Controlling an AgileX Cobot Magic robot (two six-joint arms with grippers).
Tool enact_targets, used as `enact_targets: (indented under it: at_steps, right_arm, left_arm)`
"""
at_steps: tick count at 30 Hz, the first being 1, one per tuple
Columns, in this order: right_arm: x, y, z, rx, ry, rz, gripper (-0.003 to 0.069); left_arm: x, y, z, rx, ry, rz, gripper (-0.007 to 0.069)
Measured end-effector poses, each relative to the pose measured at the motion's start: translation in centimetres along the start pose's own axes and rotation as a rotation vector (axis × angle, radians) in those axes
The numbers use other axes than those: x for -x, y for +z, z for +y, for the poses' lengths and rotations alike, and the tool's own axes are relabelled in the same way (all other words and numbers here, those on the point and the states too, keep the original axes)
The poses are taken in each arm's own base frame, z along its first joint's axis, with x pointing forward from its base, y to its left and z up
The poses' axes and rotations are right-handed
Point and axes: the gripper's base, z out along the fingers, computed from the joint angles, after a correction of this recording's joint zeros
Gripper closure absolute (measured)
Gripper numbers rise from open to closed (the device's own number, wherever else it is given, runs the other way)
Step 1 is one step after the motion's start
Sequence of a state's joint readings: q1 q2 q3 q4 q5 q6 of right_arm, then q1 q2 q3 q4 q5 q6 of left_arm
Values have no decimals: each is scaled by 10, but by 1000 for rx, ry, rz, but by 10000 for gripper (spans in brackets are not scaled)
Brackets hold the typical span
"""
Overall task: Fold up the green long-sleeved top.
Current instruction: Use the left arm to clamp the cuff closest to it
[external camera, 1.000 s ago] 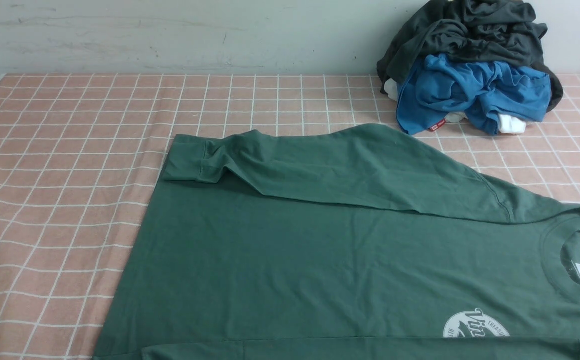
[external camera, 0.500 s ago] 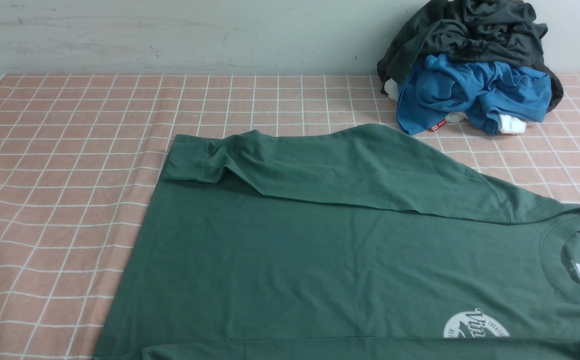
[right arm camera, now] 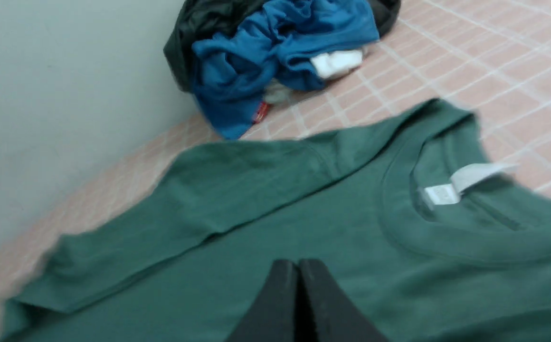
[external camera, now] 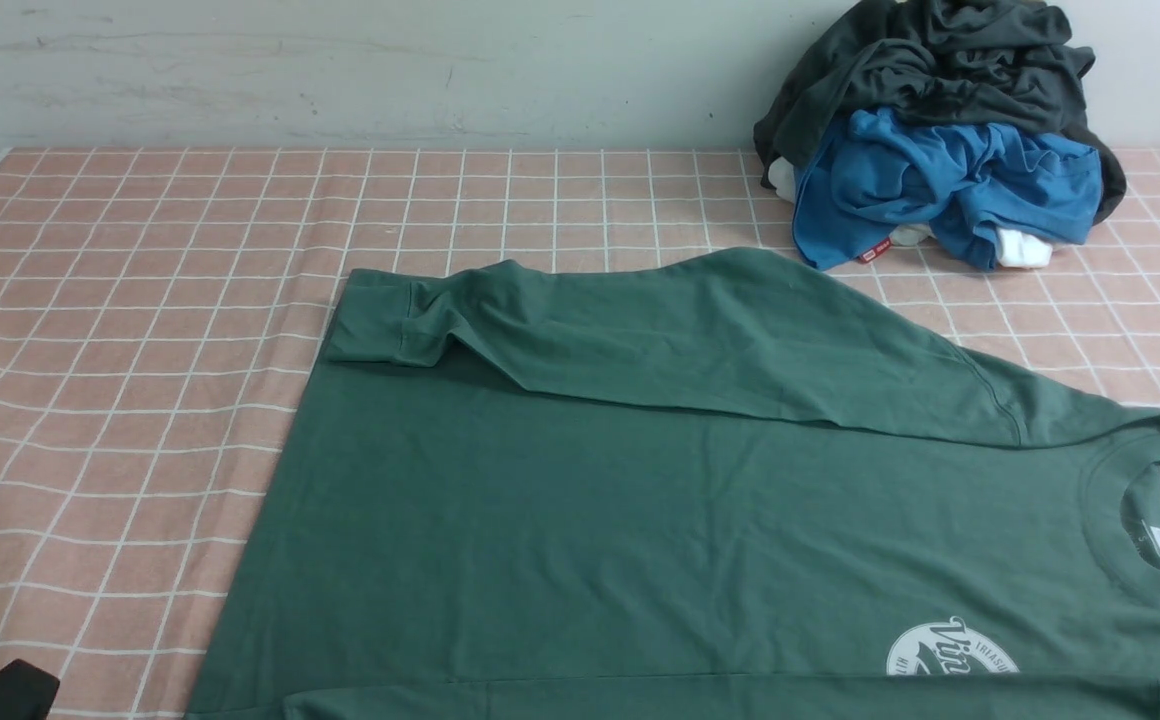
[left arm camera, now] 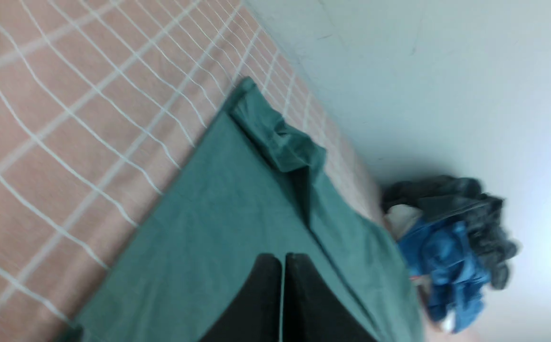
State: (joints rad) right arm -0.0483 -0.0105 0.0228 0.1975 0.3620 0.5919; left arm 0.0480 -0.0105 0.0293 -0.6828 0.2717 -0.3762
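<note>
Front view: green long-sleeved top (external camera: 640, 520) lies flat on the checked cloth (external camera: 120, 330), one sleeve (external camera: 690, 330) folded over its body. Left wrist view: left gripper (left arm camera: 283, 280) is pinched together, empty, over the top, blue garment (left arm camera: 446, 266) and charcoal garment (left arm camera: 470, 209) heaped well beyond it. Right wrist view: right gripper (right arm camera: 298, 285) is pinched together too, also over the top, white neck label (right arm camera: 470, 175) just ahead of it.

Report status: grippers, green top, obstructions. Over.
Left gripper shut, empty; right gripper shut, empty. Green long-sleeved top flat on checked cloth, far sleeve folded across body. Clothes pile far right, not on the top.
</note>
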Motion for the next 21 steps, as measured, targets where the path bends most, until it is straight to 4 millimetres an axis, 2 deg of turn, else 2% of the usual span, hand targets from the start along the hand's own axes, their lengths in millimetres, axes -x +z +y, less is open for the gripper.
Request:
enact_targets:
  at_steps: [2, 4, 5, 7, 11, 13, 16, 18, 19, 20, 21]
  right_arm:
    - [-2, 0, 3, 32, 243, 26, 673]
    - [-3, 0, 5, 51, 394, 42, 673]
    - [-3, 0, 6, 62, 462, 49, 673]
    - [-3, 0, 7, 67, 482, 48, 673]
    - [-3, 0, 6, 61, 412, 41, 673]
    - [-3, 0, 6, 61, 395, 40, 673]
    - [-2, 0, 6, 63, 284, 29, 673]
    - [0, -1, 8, 68, 183, 18, 673]
    - [5, -3, 12, 80, 115, 2, 673]
    - [18, -9, 24, 112, -42, -48, 673]
    - [23, -11, 29, 122, -101, -68, 673]
  left_arm:
    - [1, 0, -1, -13, -38, -5, 627]
    - [1, 0, -2, -17, -41, -9, 627]
    - [1, 0, -2, -18, -41, -9, 627]
    - [1, 0, -2, -18, -43, -8, 627]
    - [2, 0, -4, -24, -17, -10, 627]
    - [5, -3, -11, -42, 55, -21, 627]
    - [18, -12, -36, -85, 371, -69, 627]
    - [21, -15, -43, -90, 468, -69, 627]
    - [22, -16, -48, -81, 530, -47, 627]
    - [25, -13, -55, -46, 631, 17, 627]
    - [26, -13, -58, -30, 665, 50, 627]
